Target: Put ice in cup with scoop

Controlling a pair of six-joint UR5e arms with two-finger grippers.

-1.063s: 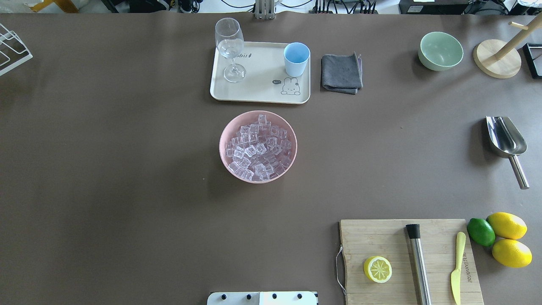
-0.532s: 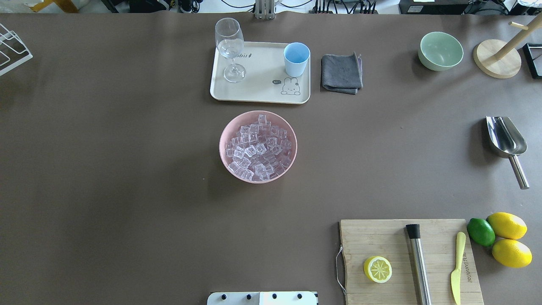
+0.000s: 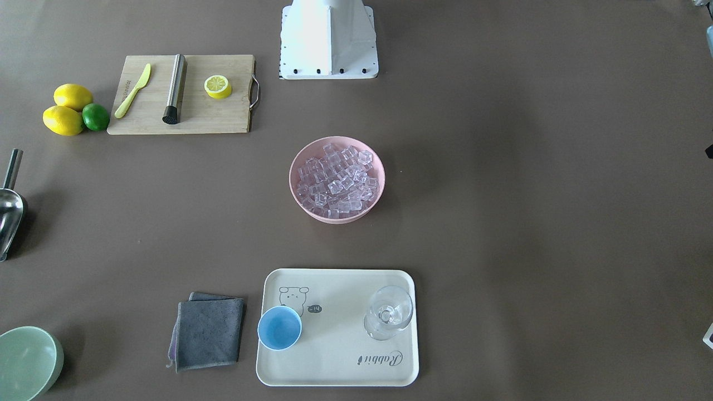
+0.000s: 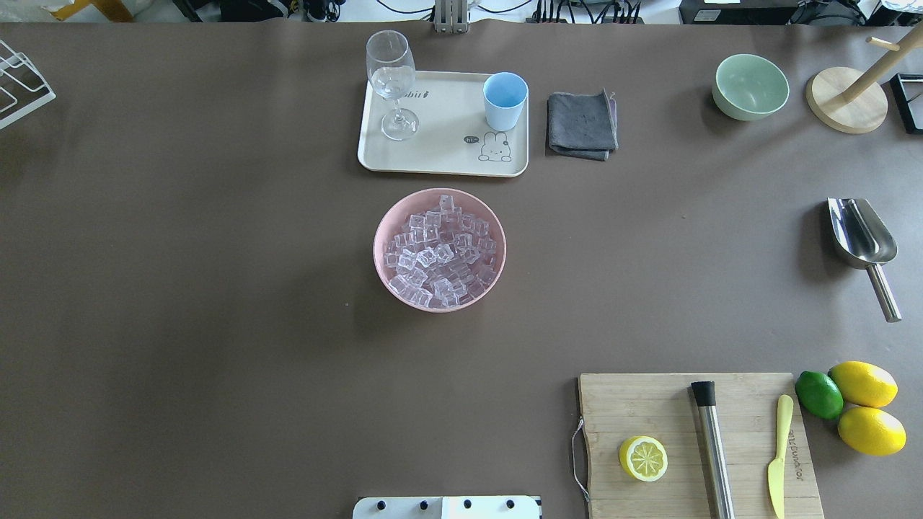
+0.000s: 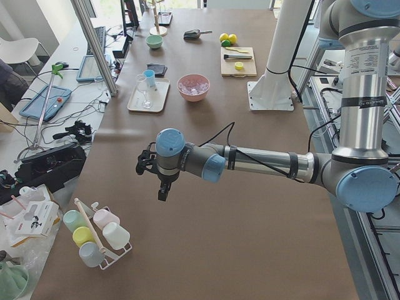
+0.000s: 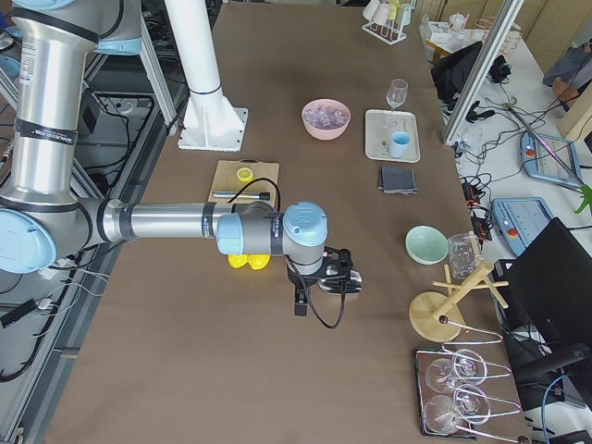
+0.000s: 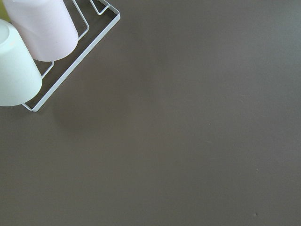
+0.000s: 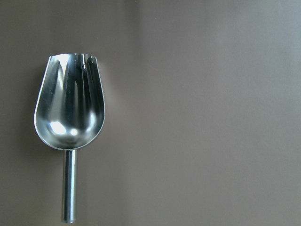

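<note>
The steel scoop (image 4: 862, 234) lies flat on the table at the right, handle toward the robot; it also shows in the right wrist view (image 8: 70, 113) and in the front view (image 3: 8, 214). The ice (image 4: 440, 252) fills a pink bowl (image 4: 378, 245) at the table's middle. The light-blue cup (image 4: 505, 101) stands upright on a cream tray (image 4: 440, 144) behind the bowl. My right gripper (image 6: 299, 303) hovers above the scoop. My left gripper (image 5: 162, 192) hangs over bare table far to the left. I cannot tell whether either is open or shut.
A stemmed glass (image 4: 393, 79) shares the tray. A grey cloth (image 4: 583, 124), green bowl (image 4: 750, 86) and wooden stand (image 4: 847, 101) sit at the back right. A cutting board (image 4: 649, 404) with a steel cylinder (image 4: 712, 447), plus lemons (image 4: 865, 407), lies front right. A cup rack (image 7: 70, 61) stands far left.
</note>
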